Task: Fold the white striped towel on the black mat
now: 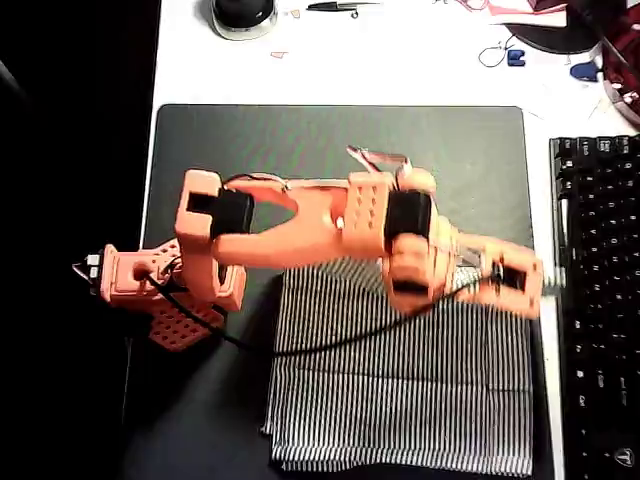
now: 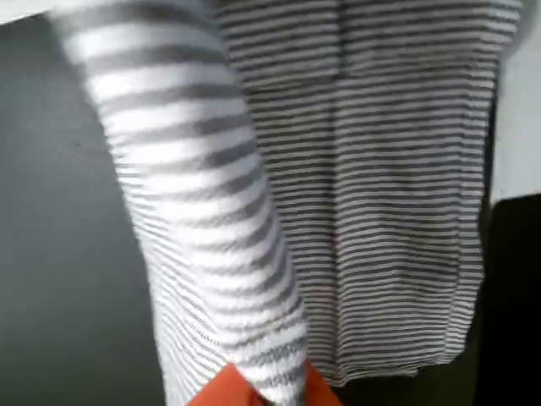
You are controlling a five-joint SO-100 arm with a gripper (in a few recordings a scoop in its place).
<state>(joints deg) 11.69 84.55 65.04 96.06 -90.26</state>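
The white striped towel [image 1: 400, 390] lies on the lower right part of the black mat [image 1: 250, 140] in the overhead view. My orange arm reaches across it from the left, and my gripper [image 1: 518, 282] is at the towel's upper right corner, near the mat's right edge. In the wrist view a strip of the towel [image 2: 194, 194] rises off the flat part and runs down into my gripper [image 2: 262, 391], which is shut on it. The flat rest of the towel [image 2: 397, 211] lies on the mat [image 2: 59, 254] behind.
A black keyboard [image 1: 595, 300] stands just right of the mat. On the white table behind the mat lie a round dark object [image 1: 243, 14], a small tool [image 1: 335, 7] and some blue bits [image 1: 515, 57]. The mat's upper half is bare.
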